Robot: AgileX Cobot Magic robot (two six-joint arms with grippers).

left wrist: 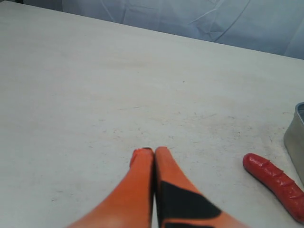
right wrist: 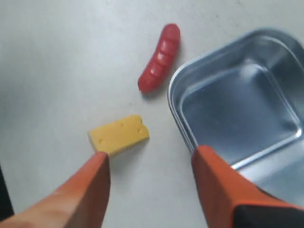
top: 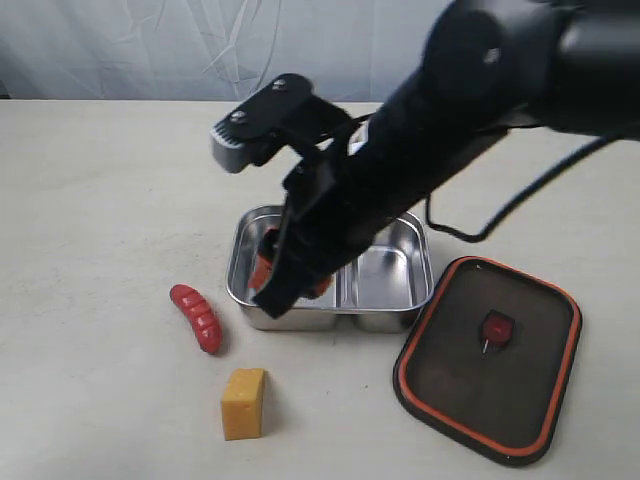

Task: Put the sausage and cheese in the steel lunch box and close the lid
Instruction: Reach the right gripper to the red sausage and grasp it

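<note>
The red ridged sausage (top: 197, 318) lies on the table left of the steel lunch box (top: 400, 270). The yellow cheese (top: 243, 403) stands in front of the sausage. My right gripper (top: 290, 283) reaches across and hangs over the box's left compartment. In the right wrist view it is open (right wrist: 152, 156) and holds nothing, with the cheese (right wrist: 118, 134), sausage (right wrist: 160, 58) and box (right wrist: 228, 109) beyond it. The dark lid (top: 490, 355) lies orange seal up, right of the box. My left gripper (left wrist: 154, 151) is shut and empty over bare table, with the sausage (left wrist: 275, 183) off to one side.
The right arm (top: 450, 110) crosses above the box and hides part of its left compartment. A black cable (top: 520, 200) hangs from the right arm. A pale curtain (top: 200, 40) closes off the far edge. The box's corner (left wrist: 295, 137) shows at the edge of the left wrist view.
</note>
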